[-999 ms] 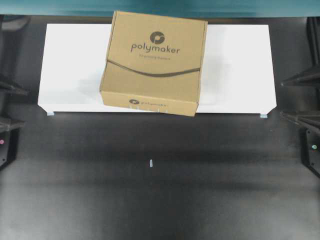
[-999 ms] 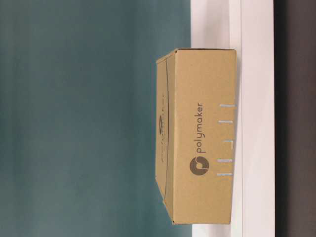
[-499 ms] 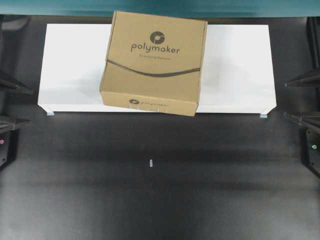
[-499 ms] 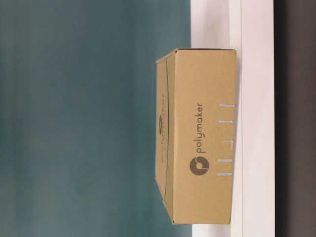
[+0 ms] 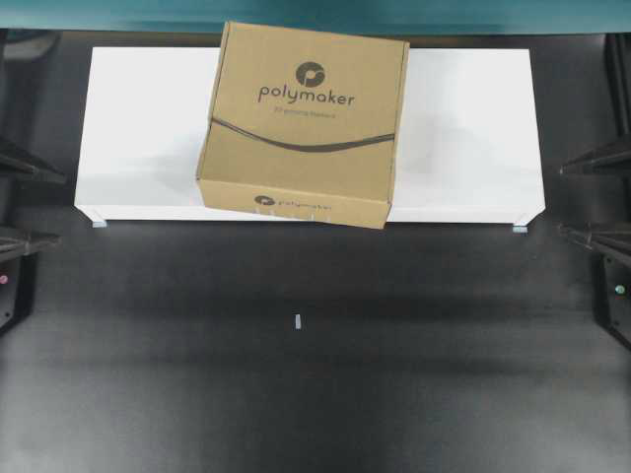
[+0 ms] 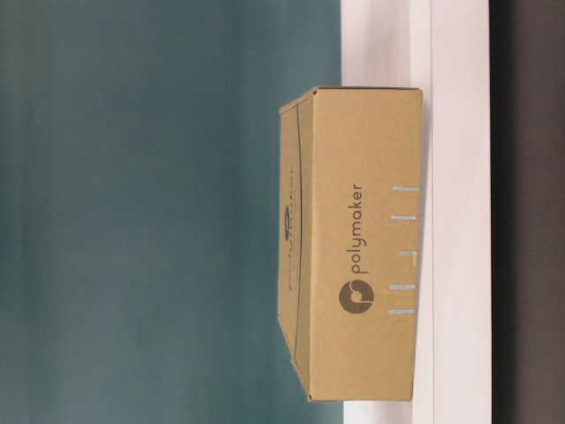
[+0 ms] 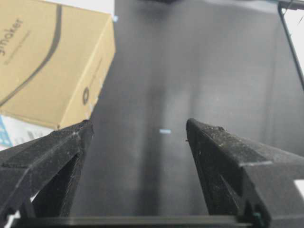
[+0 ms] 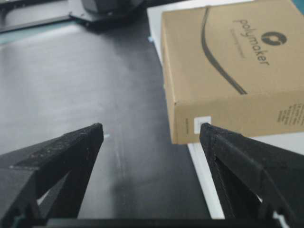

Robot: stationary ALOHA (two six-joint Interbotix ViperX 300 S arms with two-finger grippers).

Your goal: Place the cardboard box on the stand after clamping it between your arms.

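Note:
The cardboard box lies flat on the white stand, slightly turned, its front edge overhanging the stand's front rim. In the table-level view the cardboard box rests on the stand. My left gripper is open at the left edge, well clear of the box. My right gripper is open at the right edge, also clear. In the left wrist view the left gripper is empty, with the box to the upper left. The right gripper is empty, the box ahead on the right.
The black table stretches in front of the stand, with a small pale tape mark near its middle. A teal wall runs behind the stand. The stand's small feet sit at its front corners.
The left fingertips reach slightly farther in from the left edge than a second ago. The right fingertips have shifted only a little. The box stays put.

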